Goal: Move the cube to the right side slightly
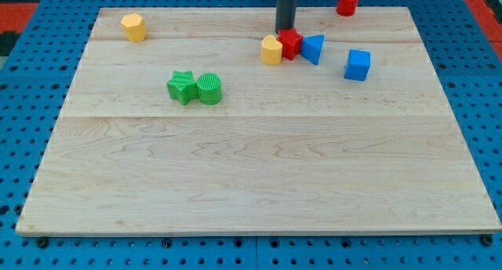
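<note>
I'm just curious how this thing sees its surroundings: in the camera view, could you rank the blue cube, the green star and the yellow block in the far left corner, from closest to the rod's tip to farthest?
From my tip, at the view's top:
1. Blue cube, to the tip's right, slightly lower.
2. Green star, lower left, touching a green cylinder.
3. Yellow block, far left near the top corner.

Wooden board (259,184), pale, laid on a blue pegboard surface (23,34).

Yellow block (134,27), faceted, near the board's top-left corner, well apart from the rest.

Green star block (182,87) and green cylinder (209,89), touching side by side, left of centre.

Yellow block (271,49), red block (292,43) and blue triangular block (314,48), a close row near the top edge.

Red cylinder (347,1), at the top edge, toward the view's right.
</note>
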